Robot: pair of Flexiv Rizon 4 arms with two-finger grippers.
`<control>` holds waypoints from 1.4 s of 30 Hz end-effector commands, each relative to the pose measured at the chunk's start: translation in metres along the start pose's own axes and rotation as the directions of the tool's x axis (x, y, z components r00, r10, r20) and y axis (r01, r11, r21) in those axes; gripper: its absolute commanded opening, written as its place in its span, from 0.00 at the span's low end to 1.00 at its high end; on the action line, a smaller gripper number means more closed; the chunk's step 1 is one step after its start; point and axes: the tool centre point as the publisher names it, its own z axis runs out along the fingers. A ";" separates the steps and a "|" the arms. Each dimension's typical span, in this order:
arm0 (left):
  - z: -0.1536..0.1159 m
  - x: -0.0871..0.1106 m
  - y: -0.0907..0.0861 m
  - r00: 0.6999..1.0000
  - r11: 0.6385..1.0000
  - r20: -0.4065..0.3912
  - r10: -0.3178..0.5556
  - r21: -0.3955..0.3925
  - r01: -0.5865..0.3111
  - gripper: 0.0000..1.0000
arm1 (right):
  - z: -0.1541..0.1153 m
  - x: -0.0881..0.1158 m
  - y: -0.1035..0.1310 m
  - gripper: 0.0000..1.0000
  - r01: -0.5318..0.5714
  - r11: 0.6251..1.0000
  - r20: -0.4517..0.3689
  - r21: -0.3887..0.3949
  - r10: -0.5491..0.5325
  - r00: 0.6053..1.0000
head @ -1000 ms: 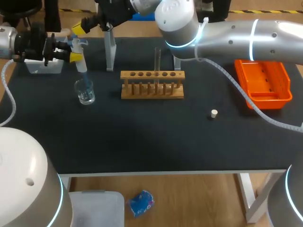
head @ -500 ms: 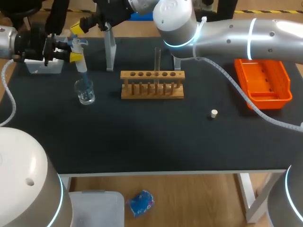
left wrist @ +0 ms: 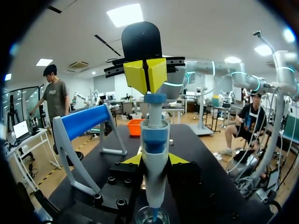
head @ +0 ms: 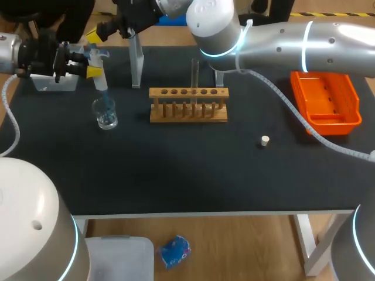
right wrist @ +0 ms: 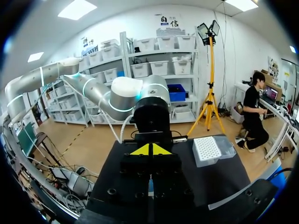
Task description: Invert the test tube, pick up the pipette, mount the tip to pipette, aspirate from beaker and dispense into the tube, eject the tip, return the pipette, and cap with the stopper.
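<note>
Far left, the white tip box (head: 50,83) sits on the table (head: 176,170) just behind the left gripper (head: 92,62). That gripper is clamped on the pipette (head: 101,76): in the left wrist view its two yellow fingertips press the white-and-blue body from both sides. The pipette hangs upright, tip pointing down. Directly under the gripper stands the glass beaker (head: 105,114), and the pipette's tip dips inside its rim.

Above the left gripper comes the right gripper (head: 94,35), on the arm that reaches all the way across from the right side. Its yellow tips are pressed together with nothing between them, and they sit right on top of the pipette's blue plunger button (left wrist: 155,98).

Just beyond the left gripper, toward the middle, the pipette stand (head: 136,64) is upright, its blue cradle bare. Next, the wooden rack (head: 188,105), well apart from both grippers, with the test tube (head: 195,73) standing upright at its back edge. Further right, the small white stopper (head: 265,140) lies alone on the dark mat, far from either gripper. Last, the orange tray (head: 328,123) rests at the right edge.
</note>
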 end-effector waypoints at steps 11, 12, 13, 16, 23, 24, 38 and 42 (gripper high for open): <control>0.000 0.000 -0.003 1.000 1.000 0.003 0.002 0.001 -0.002 0.00 | 0.006 0.005 -0.014 0.00 -0.020 1.000 -0.013 0.005 0.020 1.000; 0.000 0.000 -0.003 1.000 1.000 0.003 0.002 0.001 -0.002 0.00 | 0.006 0.005 -0.015 0.00 -0.023 1.000 -0.014 0.005 0.023 1.000; 0.000 0.000 -0.003 1.000 1.000 0.003 0.002 0.001 -0.002 0.00 | 0.007 0.006 -0.017 0.00 -0.026 1.000 -0.016 0.006 0.026 1.000; 0.000 0.000 -0.003 1.000 1.000 0.003 0.002 0.001 -0.002 0.00 | 0.008 0.006 -0.021 0.00 -0.034 0.999 -0.018 0.008 0.034 0.999; 0.000 0.000 -0.003 1.000 1.000 0.003 0.002 0.001 -0.002 0.00 | 0.011 0.006 -0.029 0.00 -0.051 0.999 -0.021 0.011 0.051 0.998; 0.000 0.000 -0.003 1.000 1.000 0.003 0.002 0.001 -0.002 0.00 | 0.011 0.006 -0.029 0.00 -0.053 0.999 -0.021 0.012 0.053 0.998; 0.000 0.000 -0.003 1.000 1.000 0.003 0.002 0.001 -0.002 0.00 | 0.004 0.007 -0.019 0.00 -0.032 0.999 -0.015 0.006 0.032 0.999; 0.000 0.000 -0.003 1.000 1.000 0.003 0.002 0.001 -0.002 0.00 | 0.000 0.007 -0.012 0.00 -0.019 1.000 -0.011 0.003 0.019 1.000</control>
